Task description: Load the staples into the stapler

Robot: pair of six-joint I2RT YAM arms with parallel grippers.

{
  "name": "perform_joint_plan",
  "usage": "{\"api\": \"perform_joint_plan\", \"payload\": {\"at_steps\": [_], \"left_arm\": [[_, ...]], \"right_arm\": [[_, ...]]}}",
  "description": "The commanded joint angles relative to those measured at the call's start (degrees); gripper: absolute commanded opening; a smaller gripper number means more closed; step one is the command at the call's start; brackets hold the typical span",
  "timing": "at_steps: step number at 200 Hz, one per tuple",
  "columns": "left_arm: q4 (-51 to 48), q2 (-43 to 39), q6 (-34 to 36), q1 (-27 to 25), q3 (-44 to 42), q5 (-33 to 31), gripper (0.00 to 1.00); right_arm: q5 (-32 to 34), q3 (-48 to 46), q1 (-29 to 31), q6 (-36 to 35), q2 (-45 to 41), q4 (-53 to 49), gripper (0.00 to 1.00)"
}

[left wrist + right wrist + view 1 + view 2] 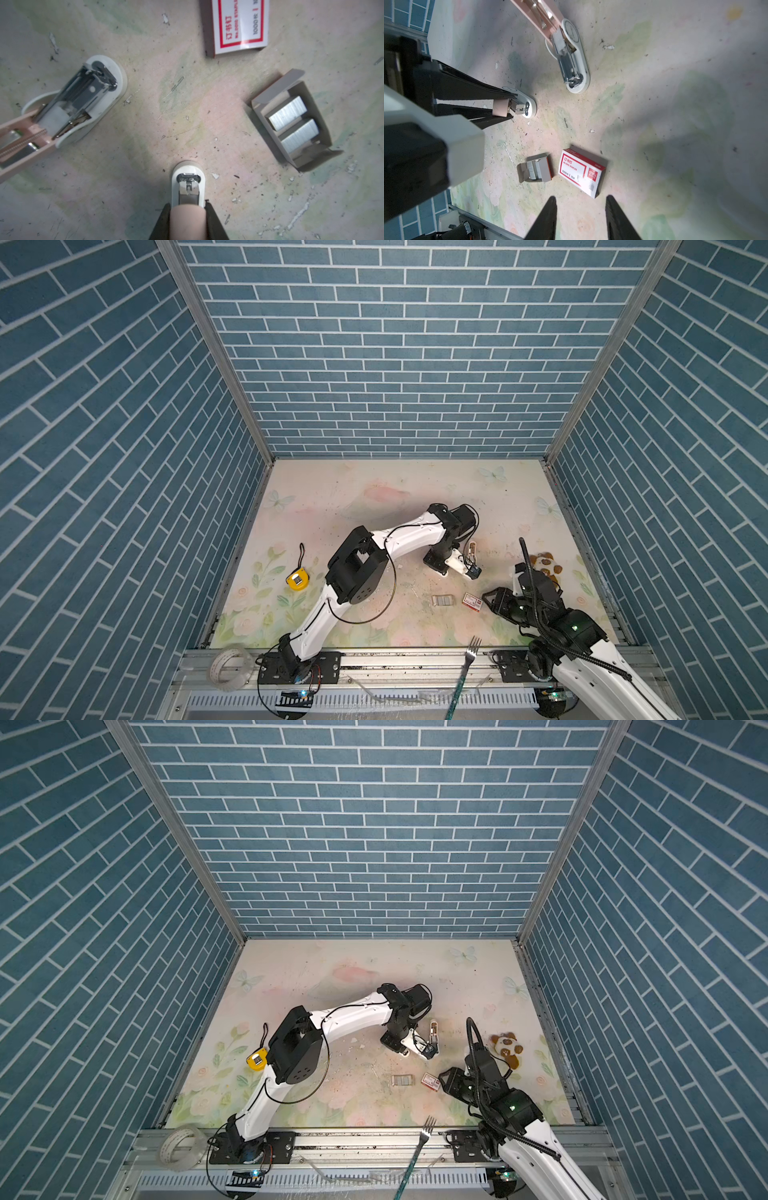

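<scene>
The staples are silvery strips in a pale open tray, seen in both top views and in the right wrist view. Their white-and-red box lies beside the tray. A stapler with a pink top and white base lies swung open on the mat. My left gripper is shut on a second pink-and-white stapler, whose nose rests on the mat. My right gripper hovers open and empty just near the box.
A yellow tape measure lies at the left of the mat. A plush toy sits at the right. A tape roll and a fork rest on the front rail. Loose staples and specks litter the mat.
</scene>
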Motion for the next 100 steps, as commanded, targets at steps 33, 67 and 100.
{"api": "perform_joint_plan", "payload": {"at_steps": [33, 67, 100], "left_arm": [[-4.76, -1.73, -6.58, 0.3, 3.14, 2.04, 0.0], [-6.94, -6.07, -13.57, 1.81, 3.83, 4.85, 0.0], [-6.63, -13.62, -20.51, 3.76, -0.61, 7.4, 0.0]], "right_arm": [[-1.85, 0.22, -0.09, -0.63, 0.55, 4.51, 0.4], [-5.44, 1.86, -0.13, -2.41, 4.01, 10.01, 0.4], [-10.55, 5.11, -0.07, -4.55, 10.44, 17.0, 0.4]]}}
